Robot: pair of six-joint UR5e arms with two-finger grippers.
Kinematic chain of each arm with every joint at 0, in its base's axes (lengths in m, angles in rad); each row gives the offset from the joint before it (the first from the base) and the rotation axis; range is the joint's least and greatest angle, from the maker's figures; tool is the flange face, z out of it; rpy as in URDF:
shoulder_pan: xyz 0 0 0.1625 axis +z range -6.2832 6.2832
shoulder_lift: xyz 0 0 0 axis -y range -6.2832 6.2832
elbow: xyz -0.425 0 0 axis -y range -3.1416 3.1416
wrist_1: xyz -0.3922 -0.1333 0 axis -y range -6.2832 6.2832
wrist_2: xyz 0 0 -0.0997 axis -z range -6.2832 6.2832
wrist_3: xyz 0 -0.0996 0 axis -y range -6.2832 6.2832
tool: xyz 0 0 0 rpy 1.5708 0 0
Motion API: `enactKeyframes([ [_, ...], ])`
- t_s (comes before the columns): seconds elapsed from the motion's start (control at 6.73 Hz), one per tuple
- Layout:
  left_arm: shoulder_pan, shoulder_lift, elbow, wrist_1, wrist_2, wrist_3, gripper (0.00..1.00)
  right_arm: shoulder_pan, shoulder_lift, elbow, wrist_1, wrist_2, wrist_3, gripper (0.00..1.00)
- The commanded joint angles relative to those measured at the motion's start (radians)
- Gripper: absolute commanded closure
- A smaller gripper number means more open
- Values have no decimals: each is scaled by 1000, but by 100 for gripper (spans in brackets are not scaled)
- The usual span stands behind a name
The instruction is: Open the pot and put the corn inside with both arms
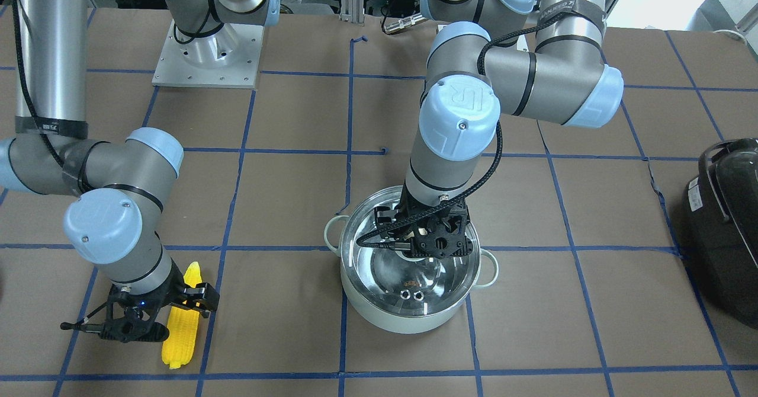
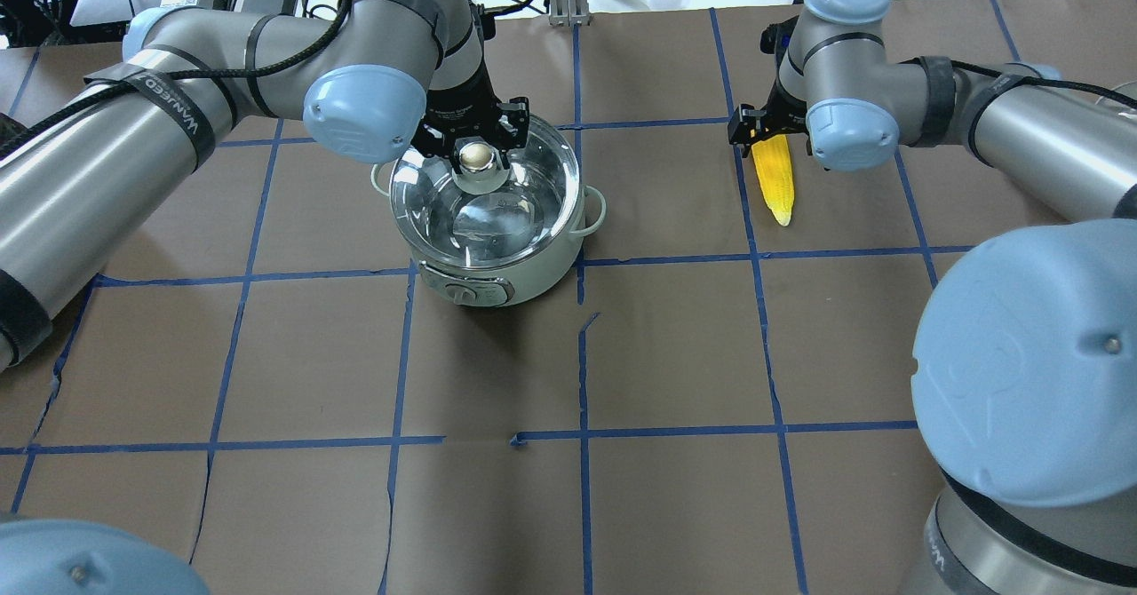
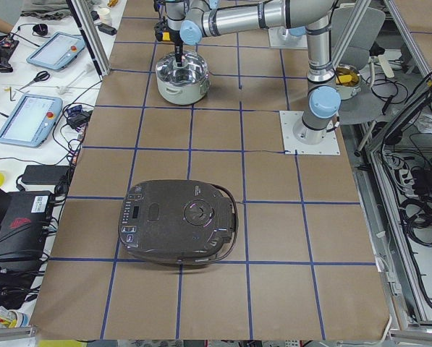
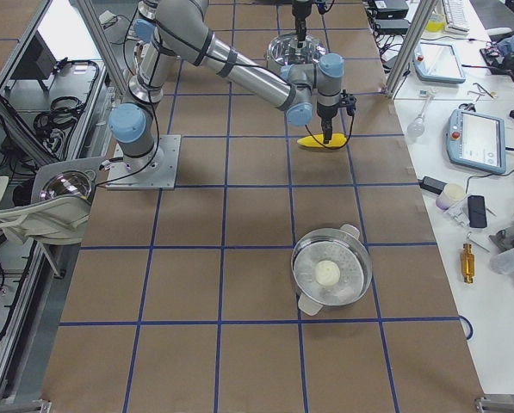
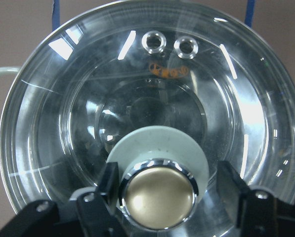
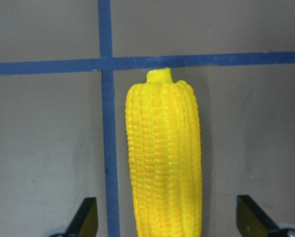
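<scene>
Brown papered tabletop. Mid-frame, my left gripper sits spread around the brass-coloured knob on the clear glass lid of the pale mint-green pot. Lid's probably slick and breakable, so knob only. Lower left, my right gripper straddles the bright yellow corn cob, unclenched. Looks light and stiff.

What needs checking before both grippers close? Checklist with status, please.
1. Left gripper open, jaws either side of the knob: ok.
2. Knob centred between the jaws: ok, though slightly off to one side.
3. Lid seated on the pot: ok.
4. Right gripper open, straddling the corn: ok.
5. Corn lying flat on the table, roughly centred between the jaws: ok.
6. Right gripper low enough to catch the corn: cannot tell.
</scene>
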Motion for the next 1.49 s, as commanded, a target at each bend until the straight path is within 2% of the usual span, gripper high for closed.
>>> enactKeyframes([
  [0.0, 2, 11, -2, 0, 0, 6, 92, 0, 33, 0, -10, -1, 0, 1],
  [0.15, 4, 27, 13, -8, -2, 6, 95, 0, 42, 0, -66, 3, 0, 6],
  [0.3, 8, 66, 28, -49, -6, 6, 95, 0, 45, 1, -66, 5, 0, 22],
  [0.45, 77, 94, 38, -66, -28, 44, 95, 0, 47, 3, -66, 4, 0, 70],
  [0.59, 181, 114, 26, -92, -51, 147, 95, -1, 45, -5, -66, 2, 0, 89],
  [0.74, 267, 125, 26, -130, -49, 259, 95, 0, 43, -13, -66, -6, 0, 97],
  [0.89, 362, 125, 24, -161, -43, 385, 95, 0, 33, -39, -65, -10, 6, 100],
  [1.04, 454, 116, 19, -181, -40, 500, 95, 8, -13, -95, -33, -9, 50, 100],
  [1.19, 538, 111, -8, -180, -42, 562, 95, 38, -69, -129, 62, 2, 133, 100],
  [1.34, 585, 98, -55, -162, -40, 631, 95, 110, -103, -160, 103, -10, 202, 100],
])
